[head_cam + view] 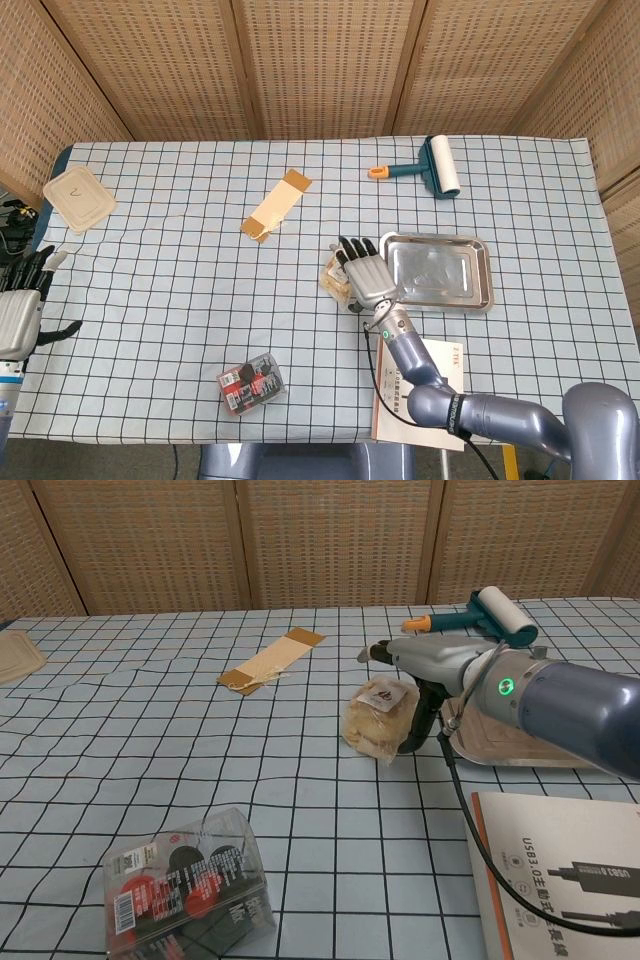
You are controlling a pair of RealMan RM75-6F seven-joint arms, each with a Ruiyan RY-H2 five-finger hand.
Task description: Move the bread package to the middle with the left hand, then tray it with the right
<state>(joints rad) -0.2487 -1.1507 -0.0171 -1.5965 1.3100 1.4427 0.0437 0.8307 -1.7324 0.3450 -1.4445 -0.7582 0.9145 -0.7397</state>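
The bread package (333,279) (376,716), a clear bag with pale bread inside, lies near the table's middle, just left of the metal tray (440,270) (490,755). My right hand (365,276) (430,665) reaches over it from the tray side. Its fingers stretch flat above the package top and a dark finger hangs down against the package's right side. No closed grip on the bag shows. My left hand (20,300) sits off the table's far left edge, fingers apart, holding nothing.
A teal lint roller (432,170) (490,615) lies behind the tray. A brown cardboard strip (277,205) (270,660) is at centre back, a beige lid (78,197) at the far left. A clear box of red and black items (250,383) (185,890) and a flat white USB cable box sit near the front.
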